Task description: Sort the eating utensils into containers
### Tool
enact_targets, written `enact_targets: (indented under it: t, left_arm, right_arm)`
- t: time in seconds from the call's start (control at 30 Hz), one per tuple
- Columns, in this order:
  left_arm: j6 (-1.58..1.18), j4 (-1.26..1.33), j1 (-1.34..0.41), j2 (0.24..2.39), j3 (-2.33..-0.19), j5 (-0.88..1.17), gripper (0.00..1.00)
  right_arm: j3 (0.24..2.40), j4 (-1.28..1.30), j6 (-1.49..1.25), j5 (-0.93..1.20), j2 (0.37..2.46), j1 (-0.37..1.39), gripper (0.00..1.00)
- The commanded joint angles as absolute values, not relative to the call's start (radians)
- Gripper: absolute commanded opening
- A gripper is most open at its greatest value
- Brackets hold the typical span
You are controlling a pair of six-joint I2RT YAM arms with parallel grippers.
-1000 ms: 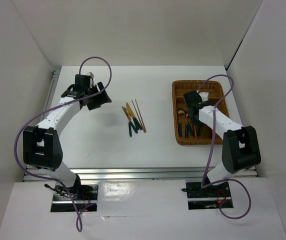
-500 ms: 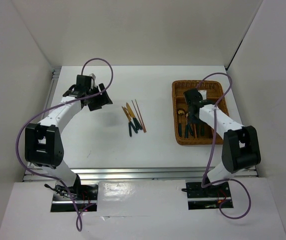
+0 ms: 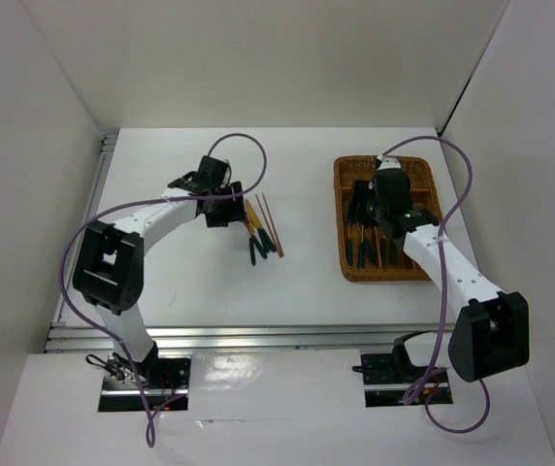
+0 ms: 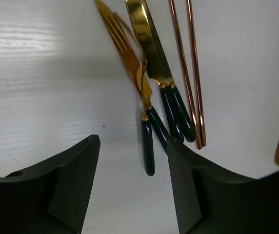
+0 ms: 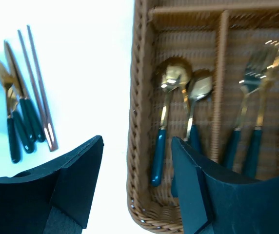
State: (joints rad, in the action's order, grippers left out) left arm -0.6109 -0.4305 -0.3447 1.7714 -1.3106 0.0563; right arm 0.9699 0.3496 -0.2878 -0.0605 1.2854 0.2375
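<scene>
Cutlery [image 4: 171, 109] lies just ahead of the left hand [image 4: 132, 145], which is spread wide, holding nothing.

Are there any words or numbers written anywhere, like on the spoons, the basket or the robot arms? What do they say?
None: no word, number, brand or sign can be read in any view.
The gold and green cutlery, the chopsticks and the wicker tray show no writing.
The left arm and right arm show no lettering; any mark there is too small to tell.
</scene>
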Motion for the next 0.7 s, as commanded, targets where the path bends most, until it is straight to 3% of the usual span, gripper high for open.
enact_targets:
  t: [0.0, 0.67]
  left_arm:
    - [-0.627, -0.488, -0.400, 1.804, -1.368, -0.041, 0.71]
    - [-0.672, -0.600, -0.517, 2.000, -1.480, -0.173, 0.59]
  right_arm:
    - [0.904, 0.239, -0.327, 0.023, 1.261, 0.235, 0.66]
    - [0.862, 0.219, -0.299, 0.043, 1.250, 0.235, 0.66]
